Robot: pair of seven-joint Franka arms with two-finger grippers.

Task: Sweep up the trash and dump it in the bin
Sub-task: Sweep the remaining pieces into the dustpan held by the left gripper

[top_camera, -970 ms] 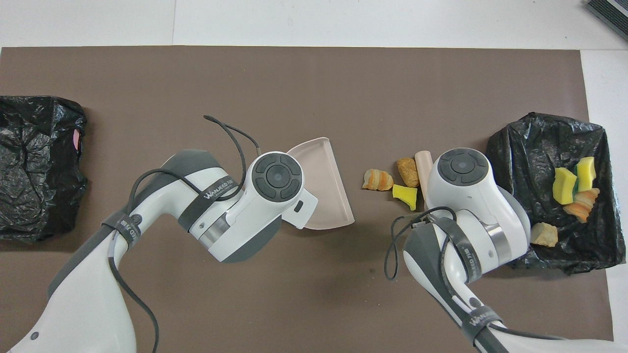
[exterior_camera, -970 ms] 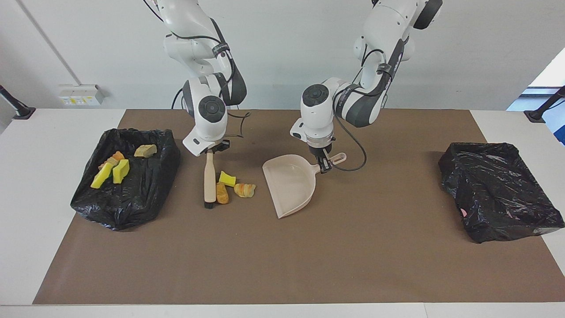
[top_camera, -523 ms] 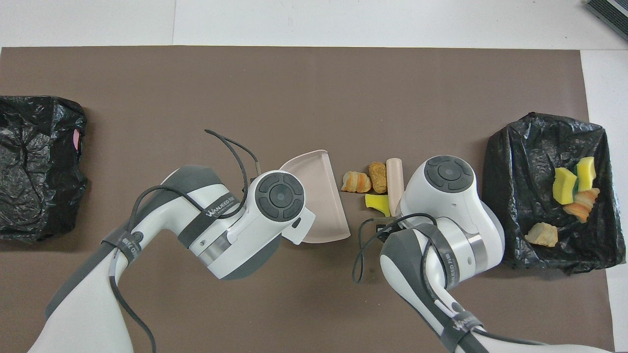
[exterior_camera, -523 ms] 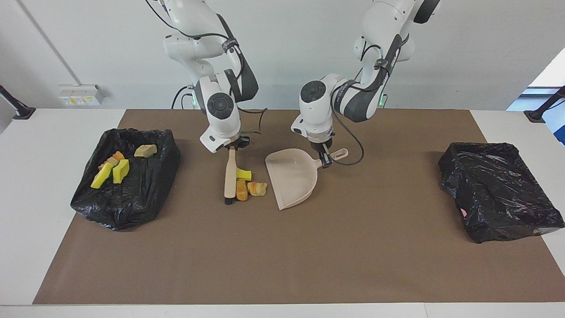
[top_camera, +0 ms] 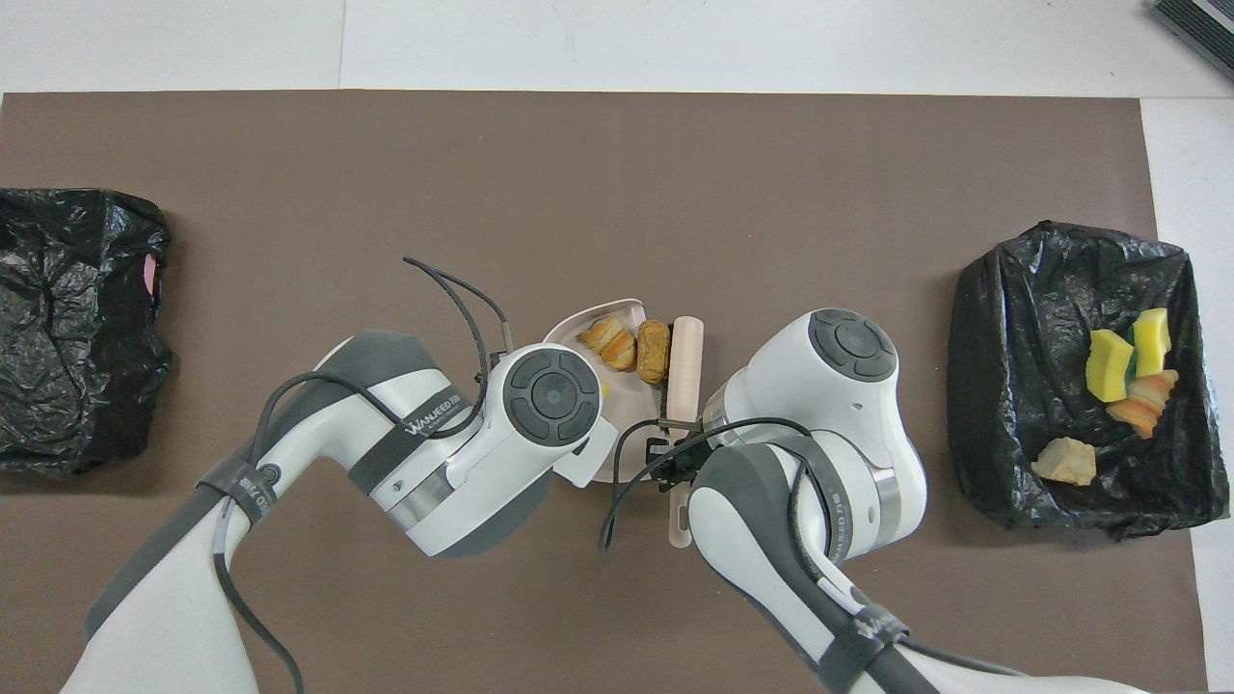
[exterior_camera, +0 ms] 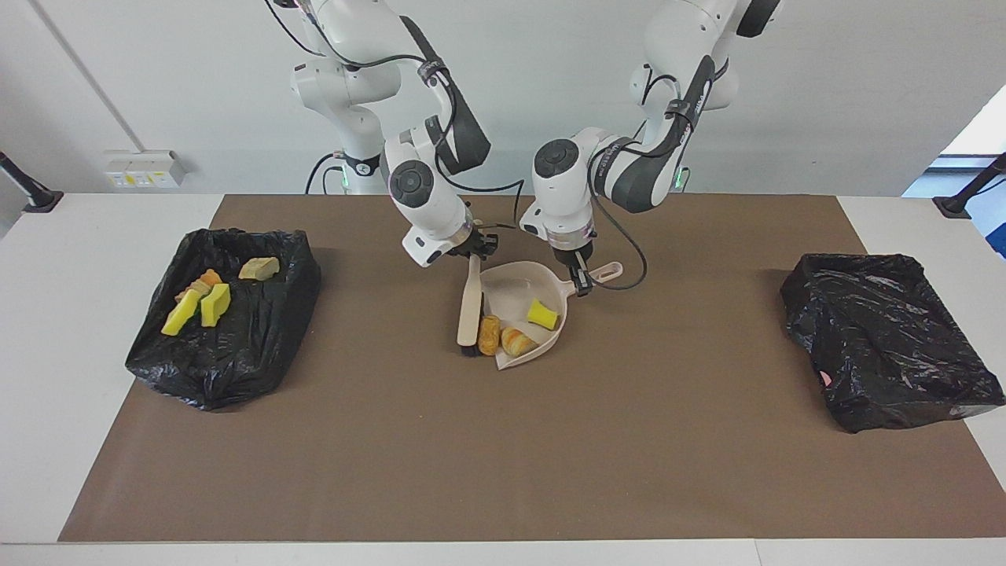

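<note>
Bins [exterior_camera: 224, 314] [exterior_camera: 888, 346] lined in black flank the dustpan [exterior_camera: 511, 287] and brush [exterior_camera: 470, 303]

Looks like a robotics lab: two white arms [exterior_camera: 629, 169] bolted at a white desk [exterior_camera: 78, 330], brown mat [exterior_camera: 503, 456] laid flat, bare wall [exterior_camera: 825, 94], socket strip [exterior_camera: 141, 169].
</note>
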